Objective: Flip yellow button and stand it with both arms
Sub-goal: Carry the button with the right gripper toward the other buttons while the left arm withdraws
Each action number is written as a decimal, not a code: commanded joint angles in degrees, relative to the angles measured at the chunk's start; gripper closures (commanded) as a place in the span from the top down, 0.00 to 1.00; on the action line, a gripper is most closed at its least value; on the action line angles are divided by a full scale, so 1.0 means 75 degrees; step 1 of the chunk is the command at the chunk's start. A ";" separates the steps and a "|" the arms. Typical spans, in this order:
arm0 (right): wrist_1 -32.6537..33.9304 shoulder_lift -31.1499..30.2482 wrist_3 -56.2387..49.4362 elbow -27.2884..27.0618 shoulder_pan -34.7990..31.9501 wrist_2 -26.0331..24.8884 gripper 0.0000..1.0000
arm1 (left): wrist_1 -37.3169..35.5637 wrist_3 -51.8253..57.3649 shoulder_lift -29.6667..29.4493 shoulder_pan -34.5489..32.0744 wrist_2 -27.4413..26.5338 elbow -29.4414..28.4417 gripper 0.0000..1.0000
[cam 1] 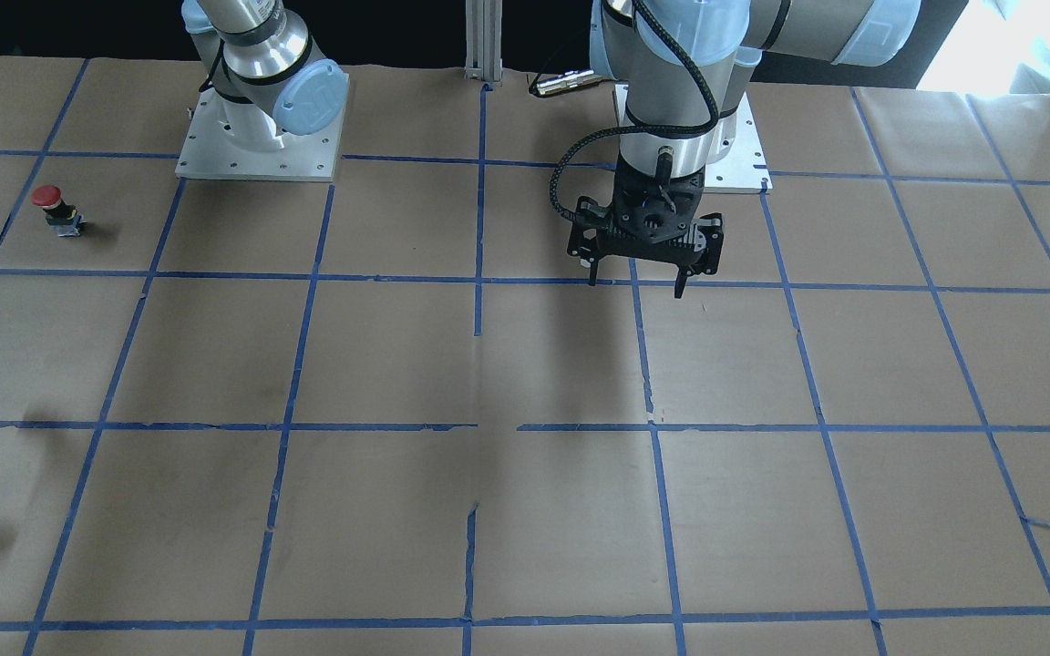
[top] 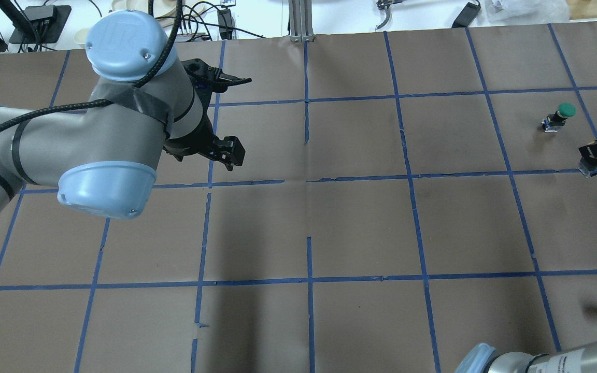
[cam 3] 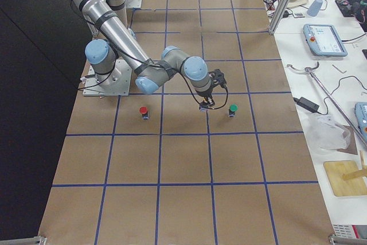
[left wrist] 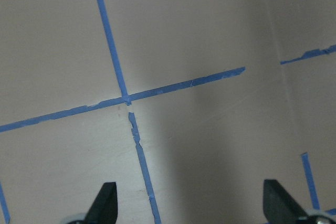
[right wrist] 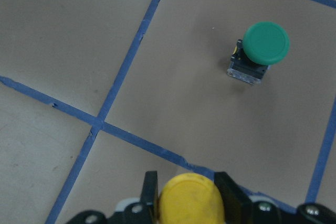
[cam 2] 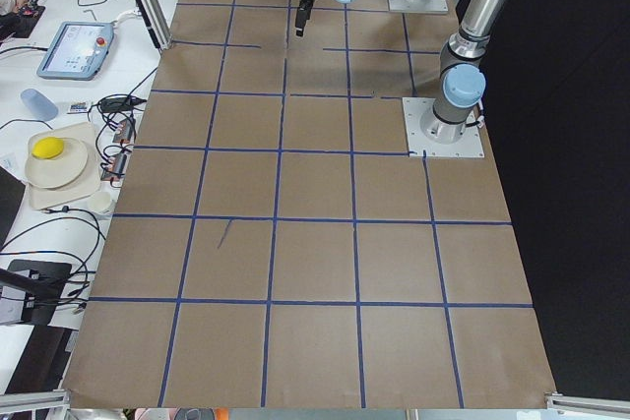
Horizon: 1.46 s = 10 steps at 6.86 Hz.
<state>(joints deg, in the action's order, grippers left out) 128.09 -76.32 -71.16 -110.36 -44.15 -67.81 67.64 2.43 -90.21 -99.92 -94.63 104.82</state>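
Pinching yellow button, right jaws, seemingly upright

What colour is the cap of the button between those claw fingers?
Yellow; the yellow button shows best in the right wrist view.

Bright even light; soft shadows on table; yellow button slightly blurred.

The tabletop is brown with a blue tape grid. The yellow button shows a yellow cap. The green button and red button have black-grey bodies. The left arm is silver-grey with light-blue caps, and the left tool is black.
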 commanded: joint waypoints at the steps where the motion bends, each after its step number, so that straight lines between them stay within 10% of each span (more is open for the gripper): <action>1: -0.0039 0.0028 -0.2116 -0.0645 0.0472 0.0884 0.05 | 0.0841 0.0004 0.0086 0.0557 0.0634 -0.0542 0.97; 5: -0.0987 -0.0043 -0.3024 -0.0953 0.1114 0.0920 0.06 | 0.3063 -0.0030 0.0038 0.1732 0.1391 -0.2023 0.99; 7: -0.1234 -0.0043 -0.3132 -0.0941 0.1433 0.1014 0.08 | 0.3063 -0.0065 -0.0019 0.1709 0.0423 -0.2198 1.00; 8: -0.1281 0.0027 -0.3121 -0.0964 0.1445 0.0990 0.33 | 0.3051 -0.0066 -0.0065 0.1697 0.0383 -0.2233 1.00; 9: -0.1339 0.0028 -0.3005 -0.0907 0.1445 0.0967 0.99 | 0.3028 -0.0019 -0.0089 0.1674 0.0406 -0.2326 1.00; 10: -0.1328 -0.0030 -0.2946 -0.0860 0.1457 0.0886 1.00 | 0.3005 -0.0007 -0.0124 0.1674 0.0453 -0.2397 1.00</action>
<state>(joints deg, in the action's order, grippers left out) 118.25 -76.29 -93.85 -117.19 -33.33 -60.63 90.37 2.21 -90.84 -87.29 -91.38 87.52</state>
